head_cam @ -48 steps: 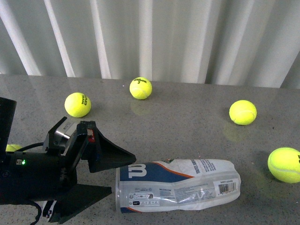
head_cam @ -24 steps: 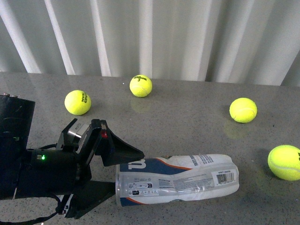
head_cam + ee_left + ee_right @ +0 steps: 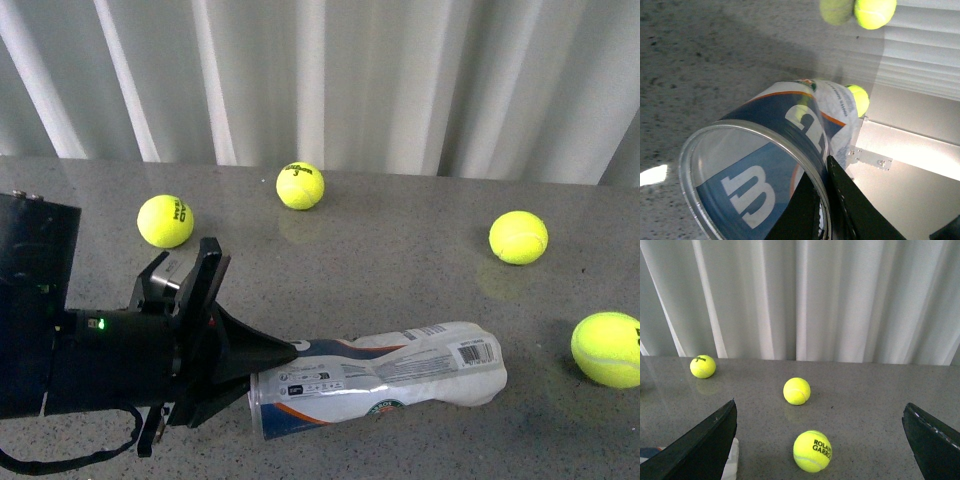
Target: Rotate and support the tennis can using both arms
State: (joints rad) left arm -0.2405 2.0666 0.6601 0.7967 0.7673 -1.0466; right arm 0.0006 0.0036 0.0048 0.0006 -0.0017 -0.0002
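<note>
The tennis can (image 3: pixel 400 372) lies on its side on the grey table (image 3: pixel 400 270), crumpled near its far end, with its open silver-rimmed end toward my left arm. My left gripper (image 3: pixel 278 357) is shut on the can's rim. In the left wrist view the can (image 3: pixel 765 127) fills the middle, and the gripper (image 3: pixel 821 169) pinches the rim wall with one black finger inside and one outside (image 3: pixel 850 200). My right gripper (image 3: pixel 820 405) is open and empty, with its fingers (image 3: pixel 705 445) wide apart above the table. It is out of the front view.
Several yellow tennis balls lie around: back left (image 3: pixel 166 221), back middle (image 3: pixel 300 186), right (image 3: pixel 518 238) and far right (image 3: pixel 606 350). One ball (image 3: pixel 812 451) lies between my right fingers, with others beyond it (image 3: pixel 796 391). A white curtain hangs behind the table.
My left gripper has closed from open onto the can's open end. The can has turned about its long axis, so the label and barcode have shifted, and its far end has swung slightly away.
</note>
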